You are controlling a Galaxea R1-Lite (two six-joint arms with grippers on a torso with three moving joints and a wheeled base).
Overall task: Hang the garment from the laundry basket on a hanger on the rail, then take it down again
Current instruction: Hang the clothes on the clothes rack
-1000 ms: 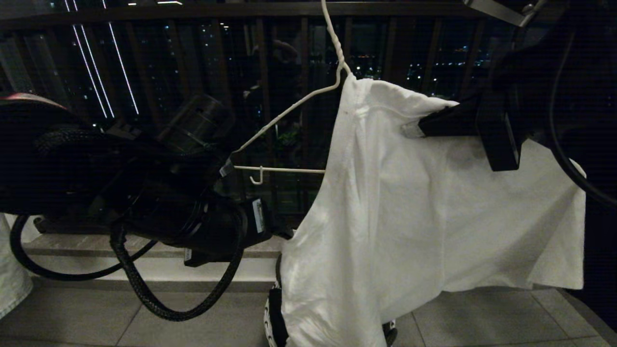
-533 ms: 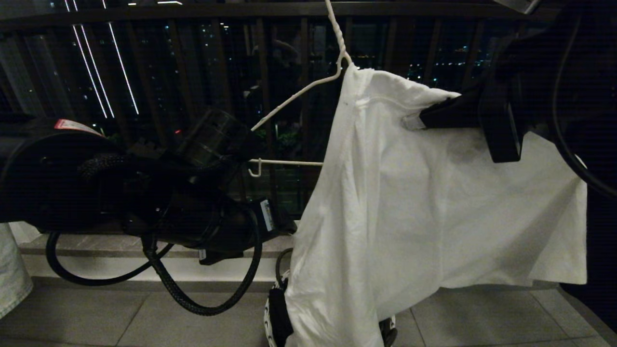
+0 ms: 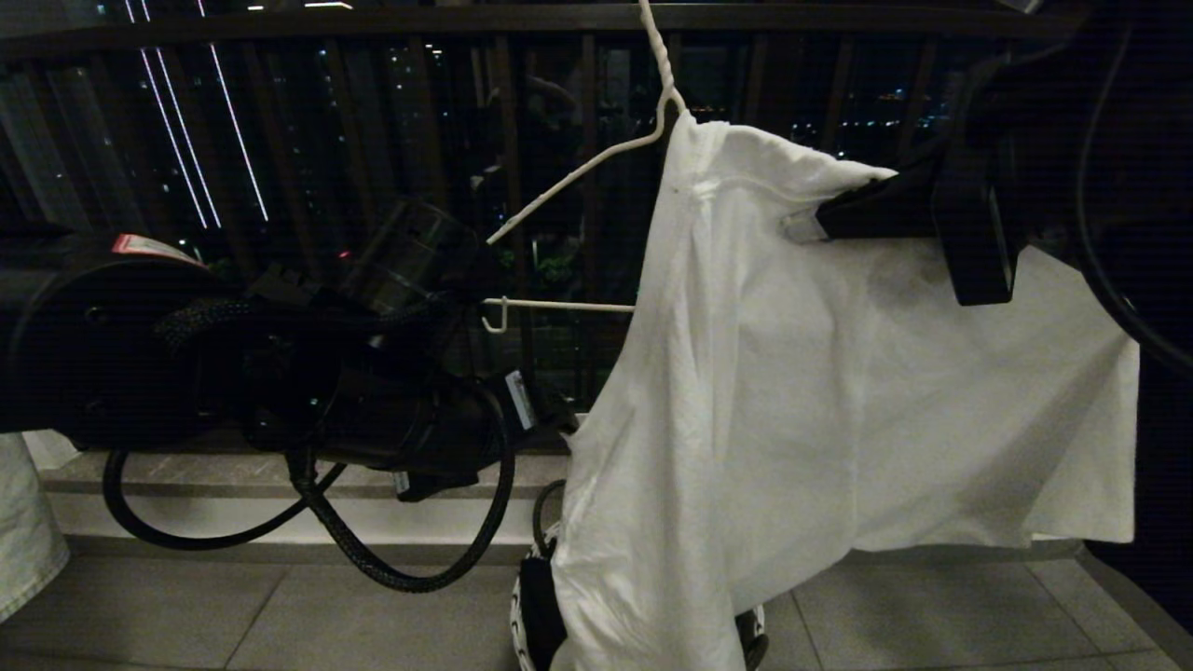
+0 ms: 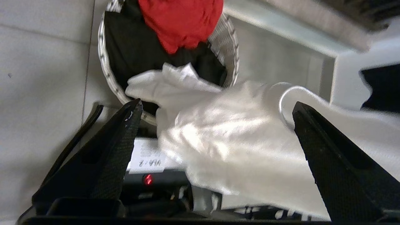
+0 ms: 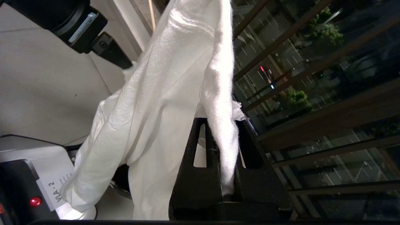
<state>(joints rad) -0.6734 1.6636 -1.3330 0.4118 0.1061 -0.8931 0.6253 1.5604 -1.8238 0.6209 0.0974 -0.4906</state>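
Step in hand, as judged: dressing the hanger (image 3: 569,186), with only one side done. The shirt (image 3: 792,391) hung from the hanger's neck and right shoulder; the left shoulder wire and bottom bar stood bare against the dark balustrade (image 3: 280,140). The hanger's hook ran out of the head view at the top, so the rail was not seen. Right gripper (image 3: 792,228) was clamped on a fold of the shirt near the collar, high on the right; the right wrist view showed cloth pinched between its closed fingers (image 5: 190,150). Left gripper (image 4: 215,131) hung lower on the left with fingers (image 4: 118,140) spread wide and empty, the shirt's lower part lying between and beyond them without being gripped. The shirt's hem trailed down to the basket (image 4: 231,53) on the floor, which held a red cloth (image 4: 181,22) and dark cloth. Next move probably calls for the left gripper to take loose fabric and draw it over the bare wire while the right holds. In the way: the left arm's cable (image 3: 410,559) loops close to the hem, and a sideways pull could swing the light hanger.
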